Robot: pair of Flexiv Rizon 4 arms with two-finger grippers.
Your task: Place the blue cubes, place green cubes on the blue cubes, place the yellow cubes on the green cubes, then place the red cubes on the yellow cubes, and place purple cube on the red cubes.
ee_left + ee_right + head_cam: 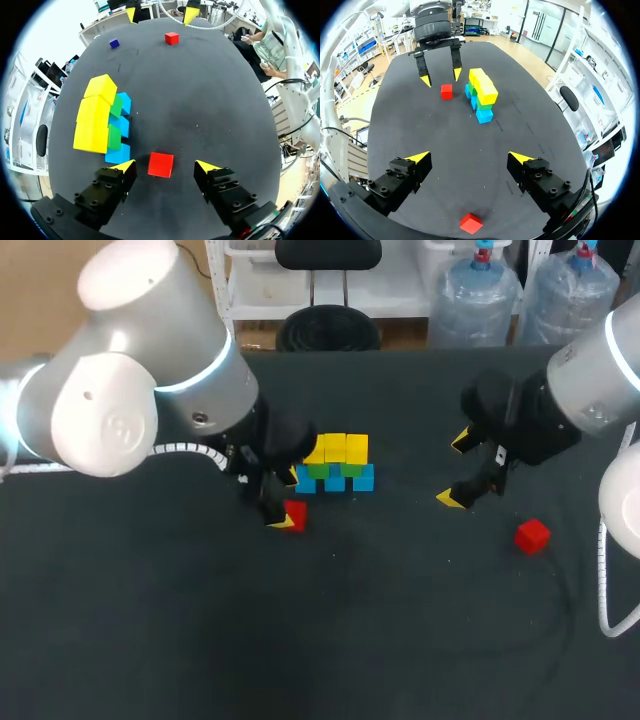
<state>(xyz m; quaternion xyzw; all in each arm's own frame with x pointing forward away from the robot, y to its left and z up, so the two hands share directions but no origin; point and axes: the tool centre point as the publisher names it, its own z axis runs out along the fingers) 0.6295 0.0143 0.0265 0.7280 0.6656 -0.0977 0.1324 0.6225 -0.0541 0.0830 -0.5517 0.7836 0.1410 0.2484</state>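
Observation:
At the table's middle stands a row of blue cubes (335, 483) with green cubes (330, 470) on them and yellow cubes (340, 448) on top. Just left of that stack, my left gripper (165, 166) is open low over the table. A red cube (161, 164) lies between its fingers with a gap on each side. My right gripper (458, 470) hangs open and empty to the right of the stack. A second red cube (532, 536) lies on the table to the right of it. A purple cube (114, 43) sits far across the table near the right gripper; the head view hides it.
The black table (300, 640) has wide bare room in front of both grippers. In the right wrist view the stack (482, 95) and my left gripper (440, 77) stand ahead, and the second red cube (470, 223) lies under the right gripper (470, 159).

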